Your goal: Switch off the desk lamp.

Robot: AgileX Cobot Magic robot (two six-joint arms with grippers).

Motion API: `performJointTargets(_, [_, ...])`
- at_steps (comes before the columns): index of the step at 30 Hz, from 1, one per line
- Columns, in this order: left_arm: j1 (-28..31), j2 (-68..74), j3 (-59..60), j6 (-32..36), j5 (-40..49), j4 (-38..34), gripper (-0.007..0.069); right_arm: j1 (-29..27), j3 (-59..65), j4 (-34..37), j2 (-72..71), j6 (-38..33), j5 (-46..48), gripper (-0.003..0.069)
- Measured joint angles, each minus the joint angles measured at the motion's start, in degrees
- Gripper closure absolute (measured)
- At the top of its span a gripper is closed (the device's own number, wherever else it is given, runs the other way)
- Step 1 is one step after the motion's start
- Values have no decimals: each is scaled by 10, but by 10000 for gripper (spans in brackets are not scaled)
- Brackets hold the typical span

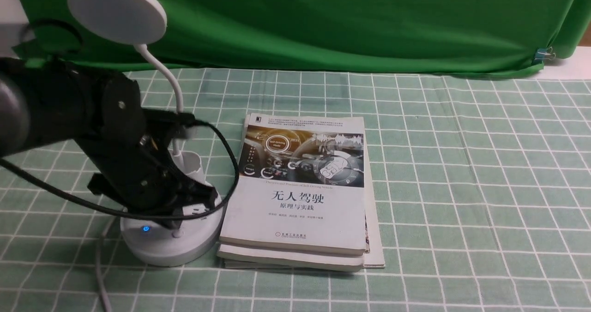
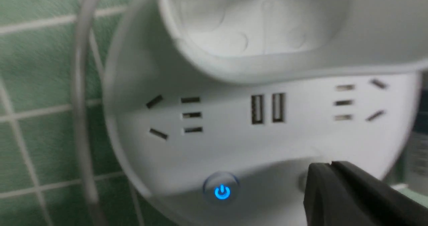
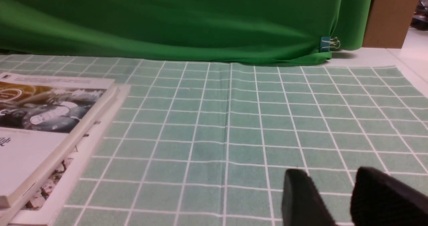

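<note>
Left wrist view only: empty left hand [image 2: 329, 167] closed tight over desk lamp [image 2: 234, 142] base.

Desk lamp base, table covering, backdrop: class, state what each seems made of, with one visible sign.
Desk lamp base: likely moulded white plastic, smooth satin, crisp socket slots. Table covering: probably cloth, matt, a crease runs through its checks. Backdrop: fabric, it hangs in soft folds.

The white desk lamp [image 1: 159, 249] stands upright toward the worktop's near left corner. Its round, flat disc head [image 1: 117, 11] sits high on a thin curved neck [image 1: 177, 93]. A small cup [image 1: 193, 163] stands on the round base [image 1: 196, 243]. The base carries sockets [image 2: 190, 114] and a power button [image 2: 221, 192] that glows blue.
</note>
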Motion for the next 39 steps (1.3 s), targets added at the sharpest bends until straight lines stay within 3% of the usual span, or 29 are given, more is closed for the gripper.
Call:
performJointTargets(26, [0, -6, 5, 12, 12, -10, 624, 0, 0, 0, 0, 0, 0, 417])
performJointTargets(34, [0, -178, 104, 13, -45, -19, 624, 0, 0, 0, 0, 0, 0, 417])
performJointTargets(39, [0, -349, 221, 60, -124, -87, 624, 0, 0, 0, 0, 0, 0, 417])
